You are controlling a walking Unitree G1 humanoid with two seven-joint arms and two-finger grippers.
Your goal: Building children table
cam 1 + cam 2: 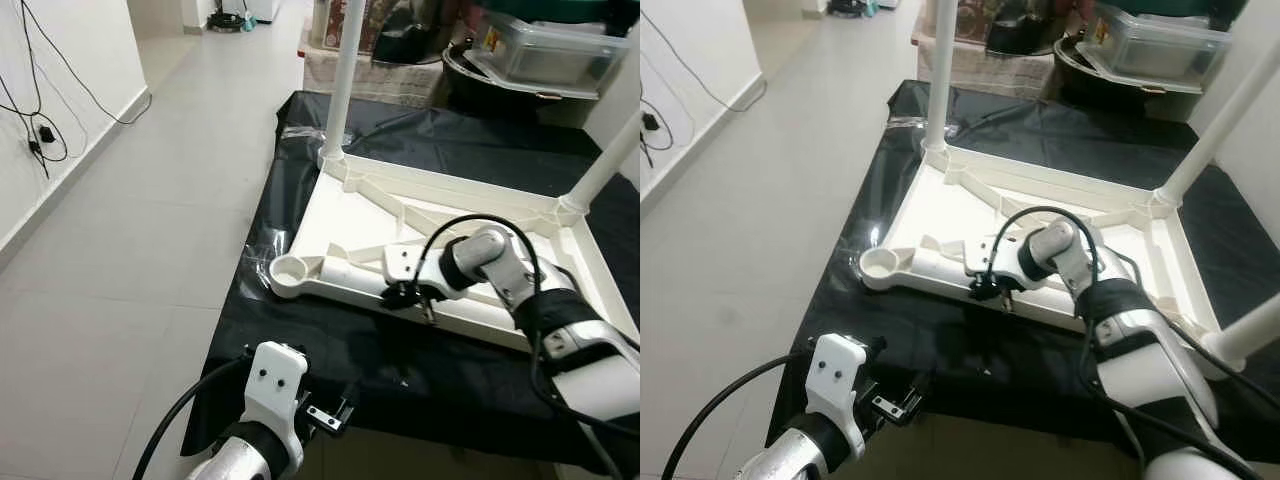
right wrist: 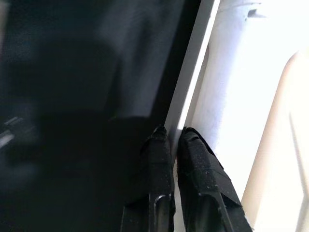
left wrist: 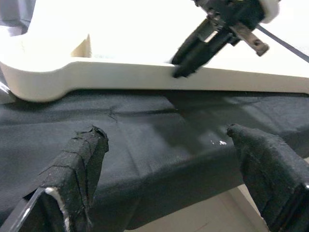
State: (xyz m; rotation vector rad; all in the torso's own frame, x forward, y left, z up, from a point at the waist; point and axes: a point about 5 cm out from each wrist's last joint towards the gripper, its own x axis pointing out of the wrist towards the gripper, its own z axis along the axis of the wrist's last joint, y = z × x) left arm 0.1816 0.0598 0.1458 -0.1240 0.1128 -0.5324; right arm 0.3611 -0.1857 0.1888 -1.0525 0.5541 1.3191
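**Right gripper pinches the rim of the upturned children's table**

The white children's table top lies upside down on a black cloth spread over a raised surface. Everything below is placed relative to this table top.

Two white legs stand upright in the corner sockets on its far side: one at the far corner on the robot's left, one at the far corner on the robot's right. In the right eye view a third leg rises from the near corner on the robot's right. At the near corner on the robot's left an empty round socket faces upward, and a loose white leg lies on its side just beside the socket, along the near rim.

The right gripper sits on the near rim, about midway along it. Its two black fingers are closed tight together on the thin edge of the rim, one finger on the cloth side and the other on the inner side, next to the lying leg.

The left gripper hangs off the near edge of the cloth, apart from the table top, aimed toward its near rim. Its fingers are spread wide with nothing between them.

Beyond the far side stand a clear plastic storage box and other household items. Grey floor tiles stretch away on the robot's left of the table top, with black cables along a white wall.
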